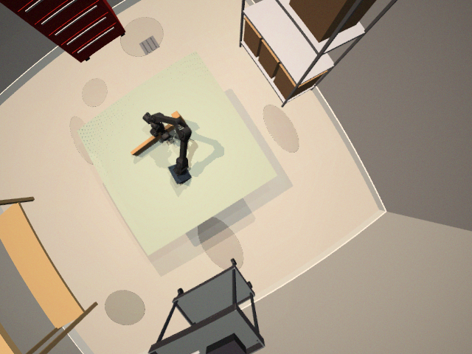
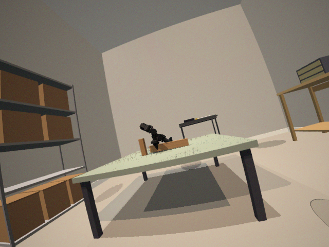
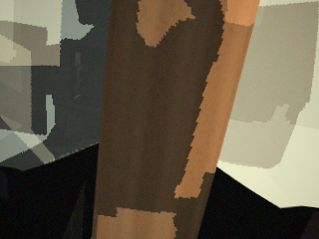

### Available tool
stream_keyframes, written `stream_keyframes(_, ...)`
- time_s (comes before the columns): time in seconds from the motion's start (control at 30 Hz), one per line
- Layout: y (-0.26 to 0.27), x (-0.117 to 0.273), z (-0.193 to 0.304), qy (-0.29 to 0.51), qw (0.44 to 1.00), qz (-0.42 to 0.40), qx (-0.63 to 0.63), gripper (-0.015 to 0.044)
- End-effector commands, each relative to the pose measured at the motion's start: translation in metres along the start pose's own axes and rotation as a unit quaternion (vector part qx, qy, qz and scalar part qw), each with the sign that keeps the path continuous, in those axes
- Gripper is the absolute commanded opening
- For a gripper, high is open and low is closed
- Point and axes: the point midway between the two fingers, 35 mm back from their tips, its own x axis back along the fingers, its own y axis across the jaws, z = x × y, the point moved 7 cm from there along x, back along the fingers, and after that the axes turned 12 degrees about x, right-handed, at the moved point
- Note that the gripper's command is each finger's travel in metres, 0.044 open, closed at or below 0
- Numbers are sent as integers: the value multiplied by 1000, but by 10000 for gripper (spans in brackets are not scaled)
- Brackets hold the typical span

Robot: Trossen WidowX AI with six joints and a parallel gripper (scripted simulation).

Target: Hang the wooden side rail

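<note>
Wooden side rail [image 1: 147, 145] [image 2: 174, 144] [image 3: 150, 119] clamped in partly open fingers [image 1: 164, 136] [image 2: 156, 146], on pale green worktop [image 1: 198, 190] [image 2: 169, 158], one end near upright headboard post [image 1: 175, 114] [image 2: 143, 146]. Hook seating hidden. Red drawer cabinet [image 1: 72, 26], shelving unit [image 1: 262, 74] [image 2: 78, 127] stand off worktop. Arm [image 1: 183, 150] [image 2: 153, 130] overhangs rail, blocks top view.

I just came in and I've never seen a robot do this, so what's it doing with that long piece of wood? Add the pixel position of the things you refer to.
The black robot arm [image 1: 185, 133] [image 2: 153, 131] is holding the wooden rail [image 1: 143, 147] [image 2: 176, 143] [image 3: 150, 119] in its pincer. It looks like the job is to hang the rail on the short upright post [image 1: 175, 114] [image 2: 142, 146]. The rail lies lengthwise toward the post, close to it. The pictures don't show whether its hooks are on the pins, and the robot hasn't let go.
</note>
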Motion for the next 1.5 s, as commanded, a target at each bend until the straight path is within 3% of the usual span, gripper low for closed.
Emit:
stream_keyframes(0.0, -1, 6, -1, -3, 1000, 6, 0, 0)
stream_keyframes(1.47, -1, 13, -1, -3, 1000, 6, 0, 0)
